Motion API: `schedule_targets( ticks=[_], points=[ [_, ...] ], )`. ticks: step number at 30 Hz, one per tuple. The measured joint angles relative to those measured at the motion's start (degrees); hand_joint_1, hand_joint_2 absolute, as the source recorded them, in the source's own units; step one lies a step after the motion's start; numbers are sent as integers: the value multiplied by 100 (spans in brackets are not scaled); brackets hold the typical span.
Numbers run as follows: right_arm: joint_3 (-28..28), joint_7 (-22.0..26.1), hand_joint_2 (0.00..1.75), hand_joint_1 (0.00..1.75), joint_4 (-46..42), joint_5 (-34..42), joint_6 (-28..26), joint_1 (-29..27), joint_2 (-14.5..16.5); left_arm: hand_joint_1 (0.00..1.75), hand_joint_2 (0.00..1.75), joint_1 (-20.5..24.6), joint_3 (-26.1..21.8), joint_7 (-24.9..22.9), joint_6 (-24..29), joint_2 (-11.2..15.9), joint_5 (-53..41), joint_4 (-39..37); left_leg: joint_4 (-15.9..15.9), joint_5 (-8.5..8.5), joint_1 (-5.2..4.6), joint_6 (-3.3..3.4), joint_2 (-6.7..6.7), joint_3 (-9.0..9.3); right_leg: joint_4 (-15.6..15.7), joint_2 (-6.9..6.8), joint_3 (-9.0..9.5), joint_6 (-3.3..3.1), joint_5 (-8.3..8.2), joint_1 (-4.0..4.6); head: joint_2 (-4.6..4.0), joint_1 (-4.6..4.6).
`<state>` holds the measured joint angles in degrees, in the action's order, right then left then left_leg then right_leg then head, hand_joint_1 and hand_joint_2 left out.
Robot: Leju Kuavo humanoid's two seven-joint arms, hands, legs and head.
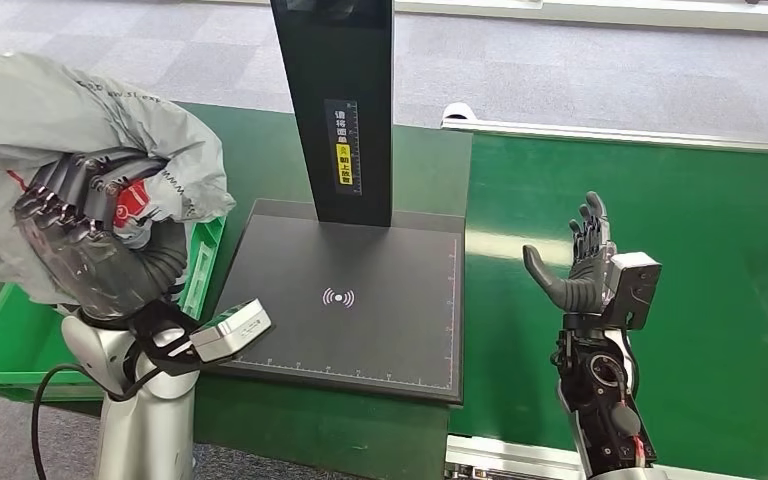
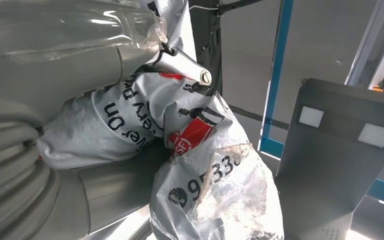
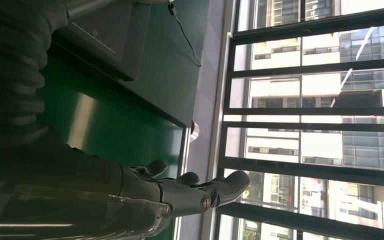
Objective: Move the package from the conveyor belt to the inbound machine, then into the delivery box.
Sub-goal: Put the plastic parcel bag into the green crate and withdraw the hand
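Nearest, at lower left of the head view: left hand (image 1: 80,235), dark fingers curled tight into a crumpled grey package (image 1: 55,110), held up off every surface and filling the upper left of the frame. Red label and black print on the bag, plainest in the left wrist view, where the package (image 2: 145,135) bulges between the grey thumb and the ribbed cover of the left hand (image 2: 40,165), with a torn clear patch over printed digits at lower centre. Just under the held package, partly hidden by the arm: green delivery box (image 1: 5,335), its rim showing at the lower left edge and beside the scanner plate.

Lower right of the head view: right hand (image 1: 582,262), raised palm-inward above the green conveyor belt (image 1: 680,260), fingers straight and spread, thumb stuck out to the left, gripping nothing. Same open pose in the right wrist view, right hand (image 3: 180,192) with fingertips stretched toward bright windows.

Centre, between the two arms: inbound machine (image 1: 350,300), a flat black plate with a white wireless mark and ruler ticks along its edges, nothing lying on it. Rising from its far edge to the top centre: black upright post (image 1: 335,100) with a yellow-and-white label. Farthest back: grey carpet floor (image 1: 560,70) across the top.
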<state>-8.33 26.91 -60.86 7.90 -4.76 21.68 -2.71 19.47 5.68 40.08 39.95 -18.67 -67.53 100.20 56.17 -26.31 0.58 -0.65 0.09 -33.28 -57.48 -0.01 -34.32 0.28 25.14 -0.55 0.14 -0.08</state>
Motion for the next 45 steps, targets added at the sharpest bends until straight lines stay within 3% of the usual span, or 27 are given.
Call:
schedule_targets(
  ticks=[3, 7, 10, 14, 19, 35, 42, 45],
  points=[
    [-2, -17, 175, 0, 13, -73, -30, 9, 0, 175, 175, 5, -123, -404, 0, -2, -438, -263, 0, 0, 0, 0, 0, 3, 1, 0, 0, 1, 1, 0, 0, 1],
    [-1, -36, 175, 0, 14, -271, -70, -23, 3, 175, 175, 127, -385, -1775, -3, -10, -1582, -1516, 1, 1, -1, 1, 0, 5, 2, 0, 4, 1, 0, -1, 0, 2],
    [5, -17, 175, 0, 14, -340, -64, -71, 0, 175, 175, 261, -672, -2033, -2, -17, -1701, -2505, 1, 1, -1, 1, 9, 6, 2, 4, 3, 1, -2, -1, 1, 2],
    [36, 0, 175, 0, 14, -365, -42, -107, -22, 175, 175, 301, -899, -2105, 0, -15, -1564, -3244, 3, -1, -1, 0, 10, 2, 1, 4, -3, 2, -1, -1, 1, 1],
    [44, 0, 175, 0, 14, -371, -20, -117, -36, 175, 175, 364, -1006, -2109, 4, -15, -1544, -3628, 2, -6, -1, -1, 9, -4, 1, 5, -9, 2, 1, -1, 0, 1],
    [59, 3, 175, 0, 22, -373, 11, -134, -45, 172, 175, 460, -1201, -2100, 9, -15, -1487, -4037, 2, -6, -1, -1, 9, -5, 1, 5, -9, 2, 1, -1, 0, 1],
    [56, 48, 175, 0, 115, -372, 80, -84, -75, 174, 175, 575, -1502, -2282, 11, 11, -1498, -4417, 1, -6, -1, -1, 9, -7, 1, 5, -8, 2, 1, -1, 0, 1],
    [53, 58, 175, 0, 177, -376, 126, -34, -77, 175, 175, 595, -1822, -2015, 13, 9, -1410, -4477, 0, -6, 0, -1, 12, -6, 0, 5, -9, 2, 1, 0, -1, 1]
  ],
)
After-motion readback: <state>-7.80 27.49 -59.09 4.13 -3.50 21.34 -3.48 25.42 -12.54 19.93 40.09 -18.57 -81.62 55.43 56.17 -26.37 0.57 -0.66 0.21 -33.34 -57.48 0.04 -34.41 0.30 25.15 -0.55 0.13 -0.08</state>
